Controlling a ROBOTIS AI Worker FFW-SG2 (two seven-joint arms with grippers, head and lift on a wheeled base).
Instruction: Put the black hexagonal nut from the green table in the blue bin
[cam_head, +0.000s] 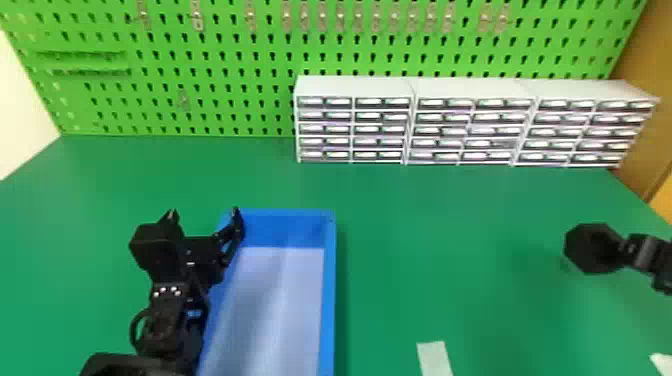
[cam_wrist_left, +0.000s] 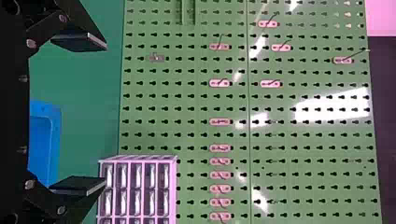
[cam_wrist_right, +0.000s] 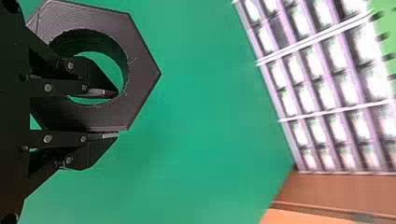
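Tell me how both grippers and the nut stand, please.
Right gripper: nut clamped, right of the blue bin. Left gripper: open, at bin's left edge, possibly in the way.

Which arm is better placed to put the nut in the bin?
Right, I'd say: the right gripper holds the black nut; the left gripper, nearer the blue bin, is open and empty.

Left arm (cam_head: 167, 320) in from bottom edge, extended forward; left gripper (cam_head: 204, 214) with fingers (cam_wrist_left: 81, 42) spread wide. Right arm (cam_head: 664, 272) in from right edge, roughly level, it seems; right gripper (cam_head: 642, 251) fingers (cam_wrist_right: 93, 151) nearly together, roughly parallel, narrow gap between.
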